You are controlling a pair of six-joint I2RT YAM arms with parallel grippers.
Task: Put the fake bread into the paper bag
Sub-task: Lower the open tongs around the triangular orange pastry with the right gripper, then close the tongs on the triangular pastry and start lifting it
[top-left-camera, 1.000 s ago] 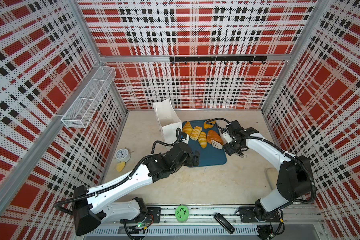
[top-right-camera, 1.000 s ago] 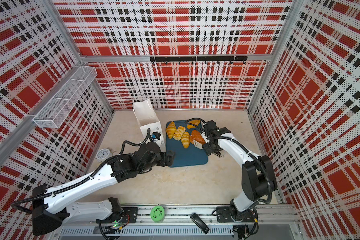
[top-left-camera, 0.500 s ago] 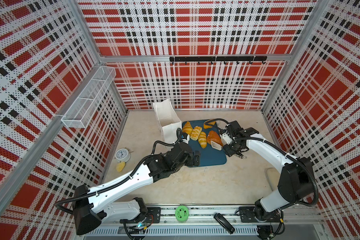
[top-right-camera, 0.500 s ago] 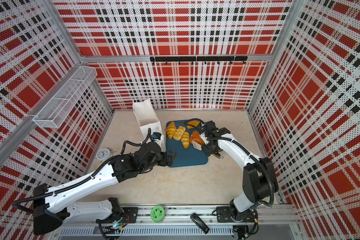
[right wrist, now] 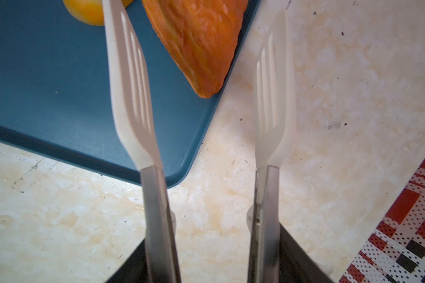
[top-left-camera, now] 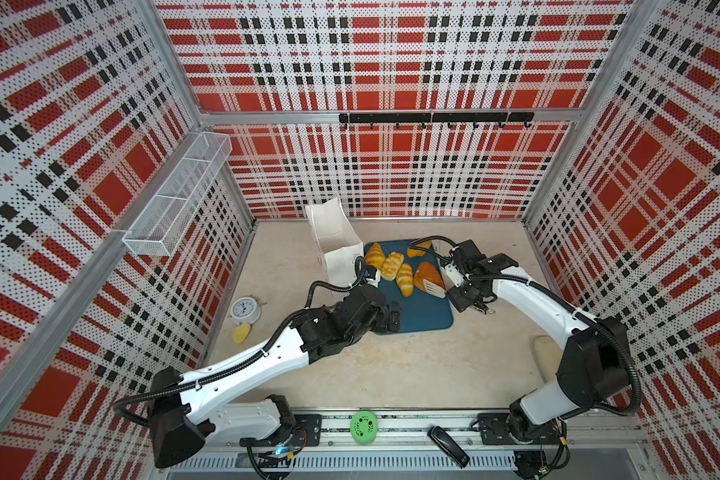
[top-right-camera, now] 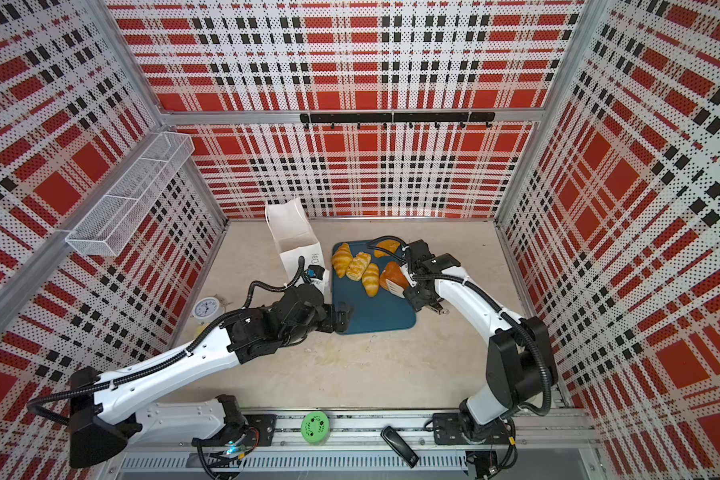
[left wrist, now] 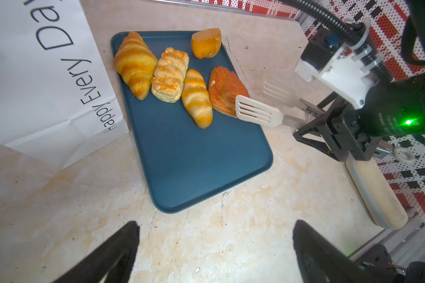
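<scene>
Left of the teal tray (top-left-camera: 425, 316) stands the paper bag (top-left-camera: 336, 245), the left gripper (top-left-camera: 393, 316) near it, spread wide, empty. The fake bread (top-left-camera: 391, 266) lies on the tray. At its right edge, the triangular pastry (top-left-camera: 427, 274) points between parted tongs (left wrist: 255, 111) clamped in the nearer right gripper (top-left-camera: 458, 291).

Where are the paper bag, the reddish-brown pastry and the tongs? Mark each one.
paper bag (left wrist: 47, 93): left wrist view, lettered side wall.
reddish-brown pastry (left wrist: 225, 90): left wrist view, middle of its crust.
tongs (left wrist: 257, 111): left wrist view, slotted blade beside the pastry.
</scene>
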